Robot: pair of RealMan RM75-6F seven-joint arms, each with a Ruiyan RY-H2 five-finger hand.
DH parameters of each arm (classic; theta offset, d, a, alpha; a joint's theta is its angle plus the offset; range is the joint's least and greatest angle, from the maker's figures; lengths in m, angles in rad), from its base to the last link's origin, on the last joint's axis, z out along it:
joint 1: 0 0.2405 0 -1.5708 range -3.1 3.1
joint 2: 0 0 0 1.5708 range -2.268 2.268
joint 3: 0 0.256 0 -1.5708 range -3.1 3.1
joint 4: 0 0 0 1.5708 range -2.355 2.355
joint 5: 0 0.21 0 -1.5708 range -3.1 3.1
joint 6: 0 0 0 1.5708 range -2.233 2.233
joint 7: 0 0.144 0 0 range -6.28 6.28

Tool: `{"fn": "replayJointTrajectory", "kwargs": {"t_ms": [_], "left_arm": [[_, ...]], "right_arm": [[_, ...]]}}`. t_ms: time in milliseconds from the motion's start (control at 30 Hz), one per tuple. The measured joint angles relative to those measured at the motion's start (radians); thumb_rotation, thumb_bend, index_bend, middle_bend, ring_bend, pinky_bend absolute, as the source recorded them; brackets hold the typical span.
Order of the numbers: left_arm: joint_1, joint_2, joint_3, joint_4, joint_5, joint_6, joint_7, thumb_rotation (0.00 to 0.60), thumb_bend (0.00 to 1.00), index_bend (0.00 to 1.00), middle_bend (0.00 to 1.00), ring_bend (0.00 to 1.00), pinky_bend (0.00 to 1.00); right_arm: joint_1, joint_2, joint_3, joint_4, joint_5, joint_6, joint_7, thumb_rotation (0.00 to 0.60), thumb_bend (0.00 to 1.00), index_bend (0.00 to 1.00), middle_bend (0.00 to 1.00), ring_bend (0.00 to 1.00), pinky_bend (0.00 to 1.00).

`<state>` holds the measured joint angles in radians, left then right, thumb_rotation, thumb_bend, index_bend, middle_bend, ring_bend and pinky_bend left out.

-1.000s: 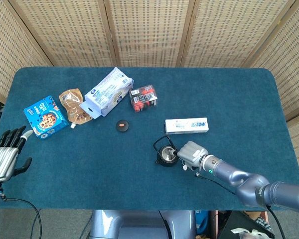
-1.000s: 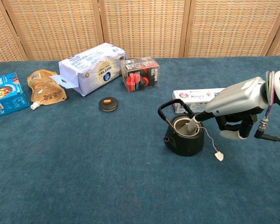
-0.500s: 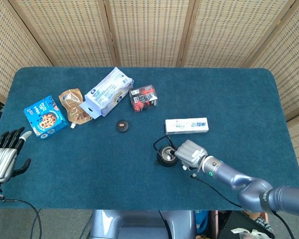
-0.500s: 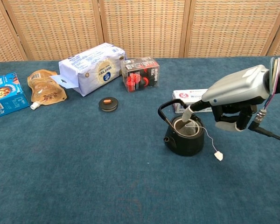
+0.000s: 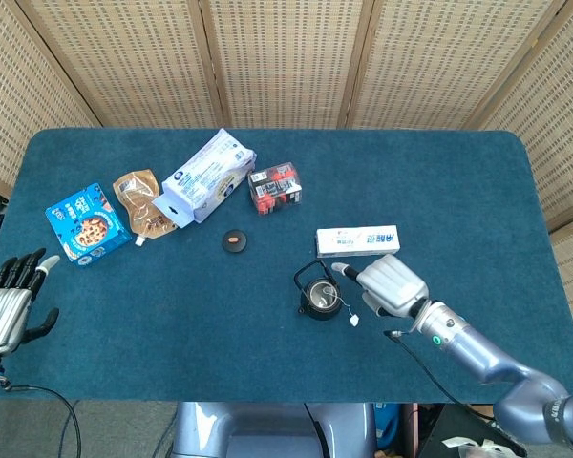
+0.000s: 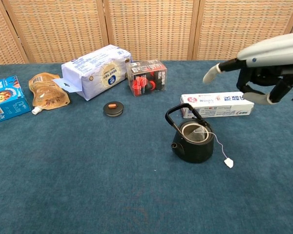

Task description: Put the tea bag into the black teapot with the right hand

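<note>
The black teapot stands lidless at the table's middle, handle tipped back. The tea bag lies inside it. Its string hangs over the rim, and the white tag rests on the cloth to the pot's right. My right hand hovers raised above and to the right of the pot, holding nothing, one finger stretched out and the others loosely curled. My left hand hovers over the table's front left corner, fingers apart and empty.
The teapot lid lies left of the pot. A long white box sits just behind the pot, under my right hand. Further back are a red-black carton, a white-blue bag, a brown pouch and a blue box.
My right hand let go of the tea bag in the pot, then lifted up and away to the right. The left hand has slid slightly downward.
</note>
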<state>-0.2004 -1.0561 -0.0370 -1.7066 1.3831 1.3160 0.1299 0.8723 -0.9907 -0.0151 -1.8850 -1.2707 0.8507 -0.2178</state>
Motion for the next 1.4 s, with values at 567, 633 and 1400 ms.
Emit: {"fn": "replayJointTrajectory", "kwargs": {"t_ms": [567,633,1400], "left_arm": [[0.022,-0.028,0.002,0.0,0.043,0.061,-0.015,0.6,0.41,0.07,0.0,0.0,0.0],[0.026,-0.033,0.007,-0.002,0.059,0.07,-0.017,0.6,0.41,0.07,0.0,0.0,0.0],[0.082,-0.092,0.056,-0.002,0.202,0.18,-0.001,0.6,0.41,0.07,0.0,0.0,0.0]], "right_arm": [[-0.301,-0.013,-0.002,0.087,-0.132,0.423,0.102,0.502,0.4,0.01,0.09,0.11,0.35],[-0.34,-0.033,-0.002,0.107,-0.134,0.476,0.092,0.507,0.4,0.01,0.07,0.06,0.29],[-0.624,-0.259,-0.007,0.295,-0.154,0.725,0.022,0.538,0.4,0.0,0.01,0.0,0.13]]}}
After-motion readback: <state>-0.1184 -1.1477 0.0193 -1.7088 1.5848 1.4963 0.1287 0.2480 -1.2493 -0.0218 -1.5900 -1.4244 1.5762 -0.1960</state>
